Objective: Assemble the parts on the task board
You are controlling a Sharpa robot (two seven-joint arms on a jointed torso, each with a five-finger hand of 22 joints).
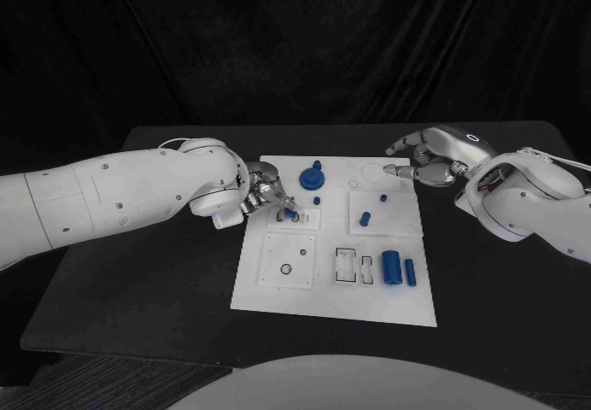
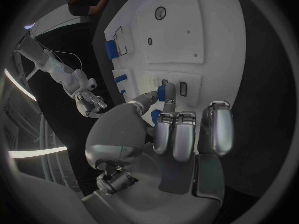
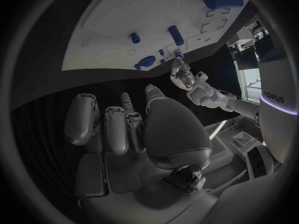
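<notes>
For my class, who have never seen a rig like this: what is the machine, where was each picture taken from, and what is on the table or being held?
It is a robot with two white arms ending in silver hands. One picture looks down from its head; the other two come from cameras at each wrist. On the black table lies a white board with small blue parts. The left hand pinches a blue part at the board. The right hand hovers by the board's far corner, holding nothing.

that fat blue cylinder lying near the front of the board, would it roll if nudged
Probably. The fat blue cylinder lies on its side on the flat white task board, so a sideways nudge could roll it. It looks rigid and smooth, so possibly slippery.
</notes>
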